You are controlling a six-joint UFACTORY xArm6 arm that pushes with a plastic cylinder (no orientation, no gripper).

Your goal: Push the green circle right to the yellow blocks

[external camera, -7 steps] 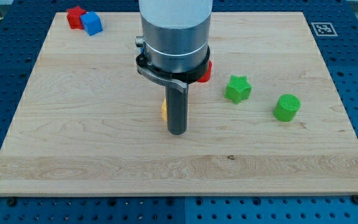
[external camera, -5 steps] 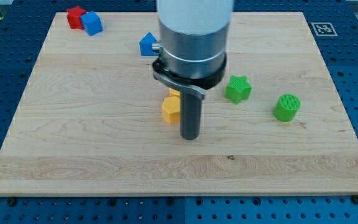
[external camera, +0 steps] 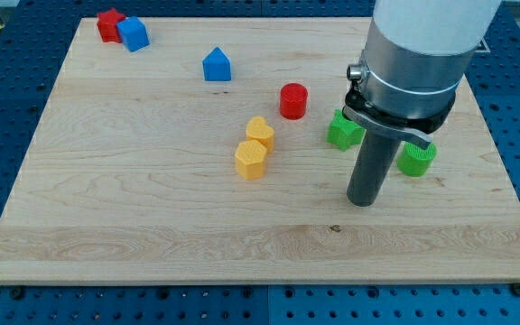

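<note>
The green circle (external camera: 418, 160) lies right of centre, partly hidden behind my rod. My tip (external camera: 361, 202) rests on the board just left of and below it, a short gap apart. Two yellow blocks sit near the middle: a yellow heart (external camera: 260, 130) and a yellow hexagon (external camera: 251, 160) right below it, touching. They lie well to the left of my tip. A green star (external camera: 342, 130) sits left of the rod, partly covered by the arm.
A red cylinder (external camera: 293, 100) stands above and right of the yellow blocks. A blue house-shaped block (external camera: 217, 65) lies further up left. A red star (external camera: 108, 23) and a blue cube (external camera: 134, 33) touch in the top left corner. The wooden board (external camera: 152, 217) ends near the view's bottom.
My tip has moved right, from beside the yellow blocks to just left of the green circle. The yellow blocks, red cylinder and blue house block are now uncovered. No block has moved.
</note>
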